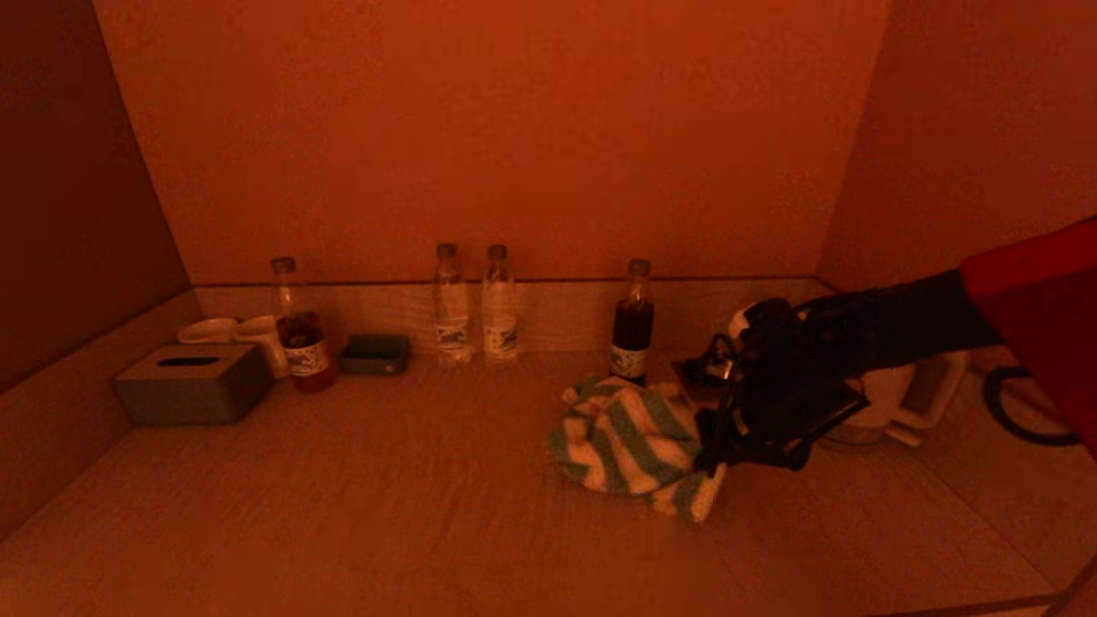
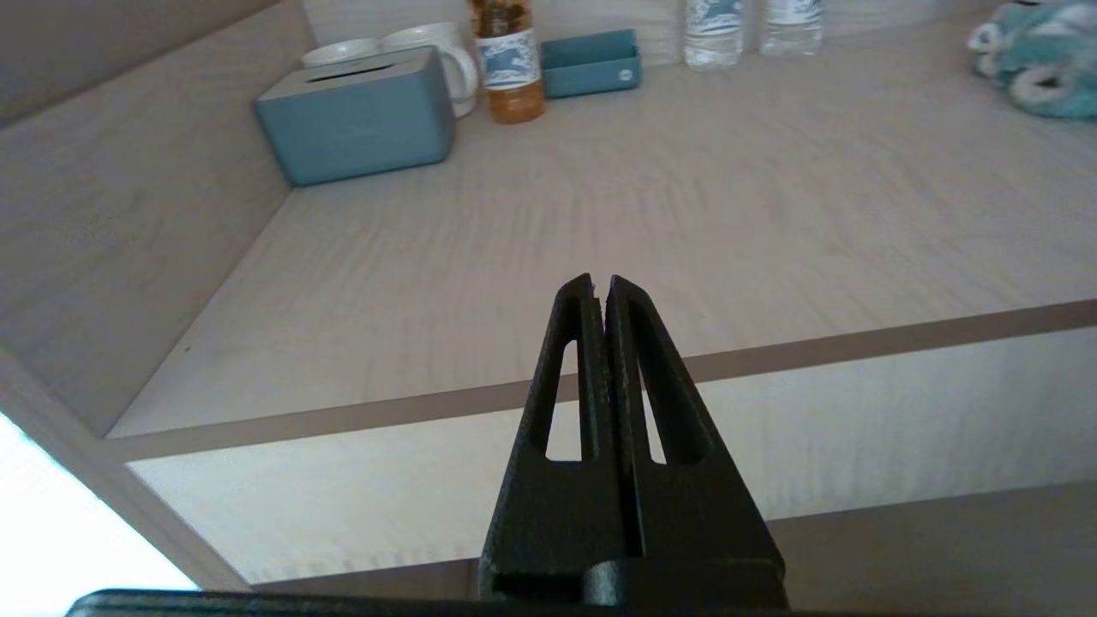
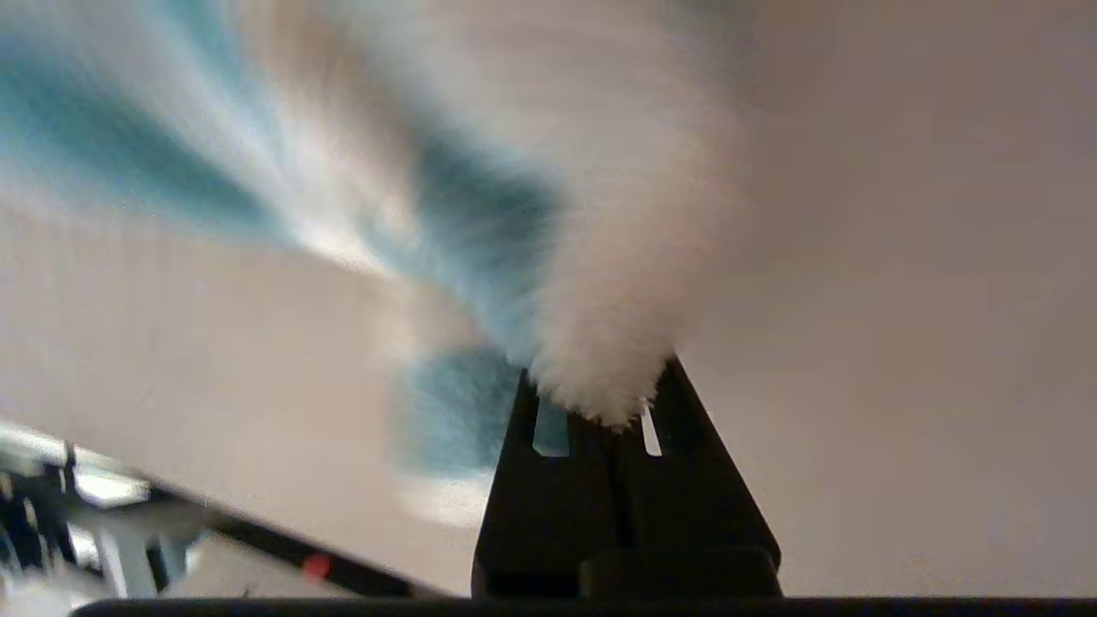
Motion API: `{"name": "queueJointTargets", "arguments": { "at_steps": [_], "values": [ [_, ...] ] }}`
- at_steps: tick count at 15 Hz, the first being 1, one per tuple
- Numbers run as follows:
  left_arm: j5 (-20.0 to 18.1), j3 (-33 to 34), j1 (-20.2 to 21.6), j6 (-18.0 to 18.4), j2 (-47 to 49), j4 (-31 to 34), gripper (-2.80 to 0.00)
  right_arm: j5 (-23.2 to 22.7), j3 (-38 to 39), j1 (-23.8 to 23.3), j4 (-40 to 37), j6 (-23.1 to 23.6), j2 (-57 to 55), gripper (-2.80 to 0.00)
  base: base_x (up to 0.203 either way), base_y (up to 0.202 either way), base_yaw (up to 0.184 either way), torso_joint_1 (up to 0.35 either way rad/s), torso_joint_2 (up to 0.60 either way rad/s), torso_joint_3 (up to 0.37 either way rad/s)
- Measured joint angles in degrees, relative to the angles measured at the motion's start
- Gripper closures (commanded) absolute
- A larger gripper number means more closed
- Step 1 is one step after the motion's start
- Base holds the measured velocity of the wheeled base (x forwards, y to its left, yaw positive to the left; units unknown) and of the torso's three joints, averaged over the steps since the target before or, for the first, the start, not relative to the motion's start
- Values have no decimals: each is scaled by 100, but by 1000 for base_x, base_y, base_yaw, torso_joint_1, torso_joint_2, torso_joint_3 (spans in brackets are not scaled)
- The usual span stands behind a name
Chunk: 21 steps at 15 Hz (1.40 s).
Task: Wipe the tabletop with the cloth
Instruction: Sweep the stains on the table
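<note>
A fluffy cloth [image 1: 630,446] with teal and white stripes lies bunched on the wooden tabletop [image 1: 386,497], right of centre. My right gripper [image 1: 716,458] is at the cloth's right edge, shut on it. In the right wrist view the cloth [image 3: 600,326] covers the fingertips of the right gripper [image 3: 600,403]. My left gripper [image 2: 600,287] is shut and empty, held before the table's front edge; it is out of the head view. The cloth also shows in the left wrist view [image 2: 1037,60].
Along the back wall stand a tissue box [image 1: 193,383], two cups [image 1: 231,334], a tea bottle [image 1: 300,330], a small tray [image 1: 374,354], two water bottles [image 1: 471,304] and a dark bottle [image 1: 632,326]. A kettle [image 1: 891,398] stands behind my right arm.
</note>
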<state>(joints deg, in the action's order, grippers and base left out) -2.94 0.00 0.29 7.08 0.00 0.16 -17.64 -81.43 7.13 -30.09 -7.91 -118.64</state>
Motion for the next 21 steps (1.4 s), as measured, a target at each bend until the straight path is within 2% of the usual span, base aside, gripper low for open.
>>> {"name": "queueJointTargets", "arguments": {
  "at_steps": [2,4,12,16,21],
  "values": [
    [-3,0,1,-1,0,0,0,-24,-95,-382,99,6,52,0,0,0,0,0,0,0],
    [-1,0,6,-1,0,2,0,-53,-126,-532,172,-5,136,0,0,0,0,0,0,0],
    [-1,0,-2,-1,0,0,0,-407,-396,-640,279,-180,1127,0,0,0,0,0,0,0],
    [-1,0,0,-1,0,2,0,-588,-418,-571,707,-586,512,0,0,0,0,0,0,0],
    [-4,0,1,0,0,1,0,-843,-788,-395,1736,-1017,-423,0,0,0,0,0,0,0]
  ]
}}
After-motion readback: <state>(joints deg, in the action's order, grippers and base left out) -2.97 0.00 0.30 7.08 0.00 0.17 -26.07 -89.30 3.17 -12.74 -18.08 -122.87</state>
